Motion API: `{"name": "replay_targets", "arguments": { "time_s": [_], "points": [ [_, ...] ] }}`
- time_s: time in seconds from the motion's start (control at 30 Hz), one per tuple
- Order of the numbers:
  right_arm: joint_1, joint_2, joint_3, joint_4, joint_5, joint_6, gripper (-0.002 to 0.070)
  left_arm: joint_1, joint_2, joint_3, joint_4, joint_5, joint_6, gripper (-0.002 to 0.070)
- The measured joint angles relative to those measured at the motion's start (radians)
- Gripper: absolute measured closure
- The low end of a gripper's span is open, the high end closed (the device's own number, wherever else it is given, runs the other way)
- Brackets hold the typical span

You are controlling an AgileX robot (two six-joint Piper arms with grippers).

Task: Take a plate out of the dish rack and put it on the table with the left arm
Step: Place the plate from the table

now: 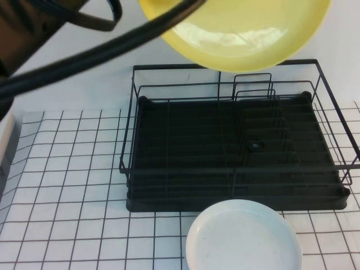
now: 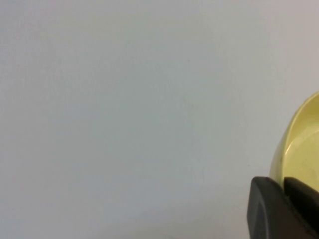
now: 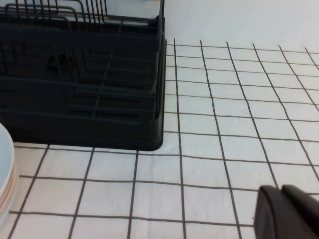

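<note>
A black wire dish rack [image 1: 236, 146] sits on a white desk [image 1: 67, 185] marked with a grid of thin black lines. The rack's slots hold no plates.

The yellow plate [image 1: 236, 34] is in the air above the far side of the rack, tilted, its hollow side facing the high camera. It is clear of the rack's wires and touches nothing below it.

The left arm [image 1: 34, 39] reaches in from the upper left of the high view, with black cables looping across toward the plate. The left pincer [image 2: 286, 209] is clamped narrow on the plate's rim; the left wrist view shows its dark tip against the yellow edge with only a blank pale wall beyond.

A white plate [image 1: 243, 236] lies flat on top of a stack of plates on the desk just in front of the rack, on the robot's side.

The right pincer [image 3: 289, 211] hangs low over the desk beside the rack's right end, holding nothing. Only a dark corner of it shows, but it is shut.

Progress, as a judgement: the plate is out of the rack, so the first half looks done. What is left is carrying it to bare desk, likely left of the rack, lowering it flat and letting go.
</note>
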Motion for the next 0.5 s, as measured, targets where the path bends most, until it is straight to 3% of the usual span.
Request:
{"name": "replay_targets", "arguments": {
  "time_s": [0.3,0.5],
  "points": [
    [0.000,0.000,0.000,0.000,0.000,0.000,0.0678,0.000,-0.008,0.119,0.006,0.055,-0.354,0.0673],
    [0.000,0.000,0.000,0.000,0.000,0.000,0.0678,0.000,-0.012,0.225,0.008,0.240,-0.512,0.0673]
  ]
}}
